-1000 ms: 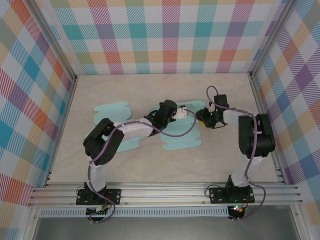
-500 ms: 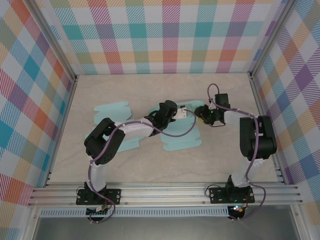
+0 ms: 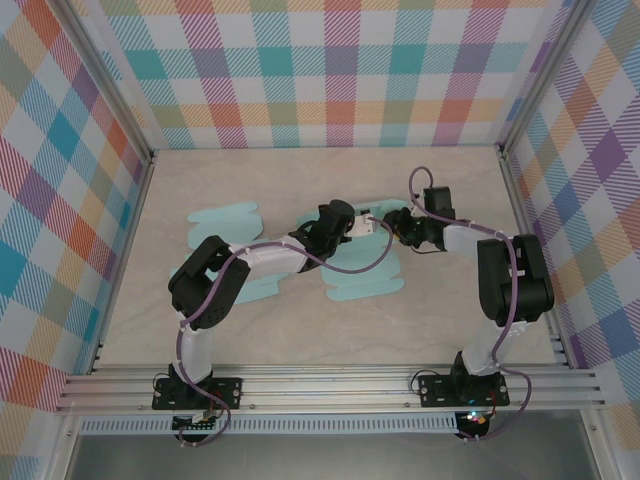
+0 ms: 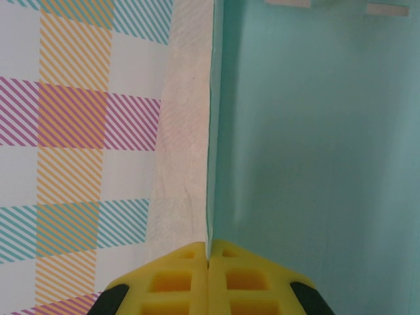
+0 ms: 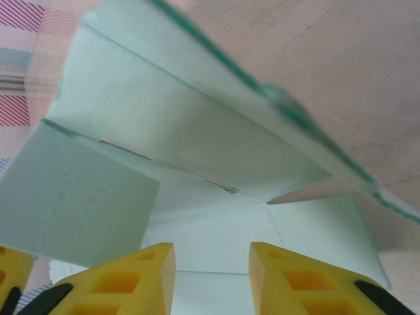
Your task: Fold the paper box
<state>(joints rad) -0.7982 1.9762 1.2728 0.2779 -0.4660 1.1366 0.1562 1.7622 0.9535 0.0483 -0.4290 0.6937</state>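
The paper box (image 3: pixel 366 285) is a teal cut-out lying mostly flat in the middle of the table, with one panel (image 4: pixel 315 131) raised upright. My left gripper (image 3: pixel 362 226) is shut on that panel's edge, and its yellow fingertips (image 4: pixel 177 279) meet on the thin sheet. My right gripper (image 3: pixel 394 224) hovers just to the right of it, open. Between and beyond its yellow fingertips (image 5: pixel 289 275) lie the box's pale inner panels (image 5: pixel 216 230), and a folded flap (image 5: pixel 197 118) slants above them. Nothing sits between the right jaws.
Another lobed teal flap (image 3: pixel 224 215) of the box spreads to the left, and a further one (image 3: pixel 262 288) lies partly under the left arm. Chequered walls enclose the table on three sides. A metal rail (image 3: pixel 330 385) runs along the near edge.
My right gripper has moved left and slightly back, closer to the raised panel, and its jaws have narrowed a little. The left arm has held still.
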